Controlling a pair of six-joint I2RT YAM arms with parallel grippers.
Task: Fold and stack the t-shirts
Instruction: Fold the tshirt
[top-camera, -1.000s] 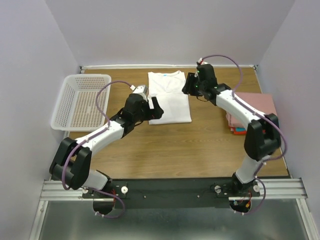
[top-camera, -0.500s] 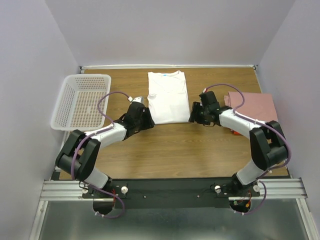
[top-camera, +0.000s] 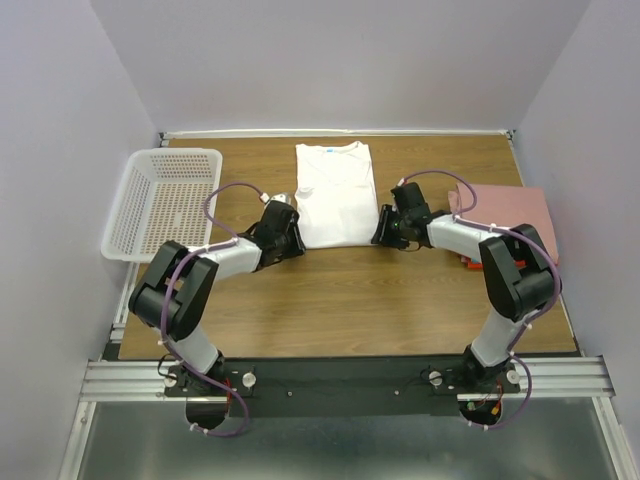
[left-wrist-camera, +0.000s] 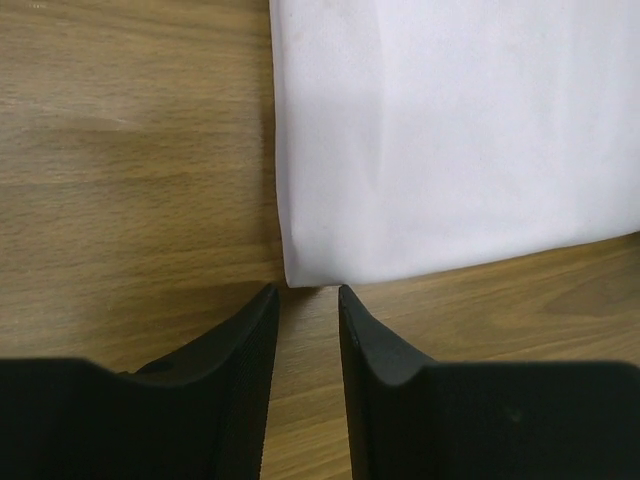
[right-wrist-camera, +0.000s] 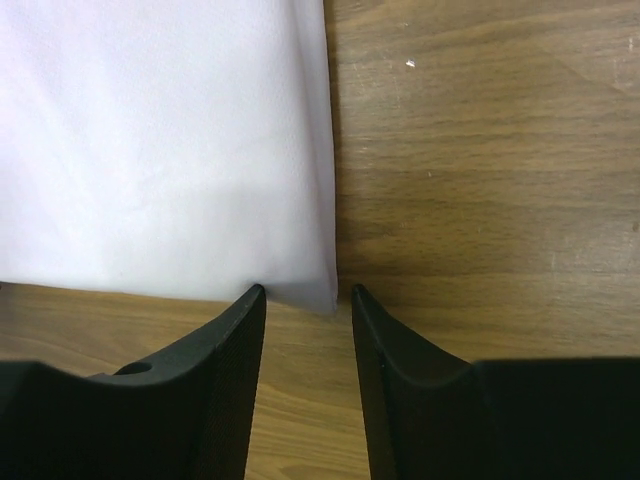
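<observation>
A white t-shirt (top-camera: 335, 195) lies folded lengthwise into a long rectangle on the wooden table, collar at the far end. My left gripper (top-camera: 297, 243) sits low at its near left corner. In the left wrist view the shirt (left-wrist-camera: 450, 130) ends just ahead of the left gripper (left-wrist-camera: 307, 292), which is open by a narrow gap with only wood between its fingers. My right gripper (top-camera: 380, 236) is at the near right corner. In the right wrist view the shirt's (right-wrist-camera: 160, 140) corner reaches between the tips of the right gripper (right-wrist-camera: 308, 292), which is open.
A white perforated basket (top-camera: 165, 200) hangs over the table's left edge. A folded pink shirt (top-camera: 510, 215) tops a stack at the right edge, with thin red-orange and blue layers (top-camera: 470, 262) showing beneath it. Grey walls enclose the table.
The right arm swung from the shirt's far right side down to its near right corner. The left gripper came down at the near left corner and its jaws narrowed.
</observation>
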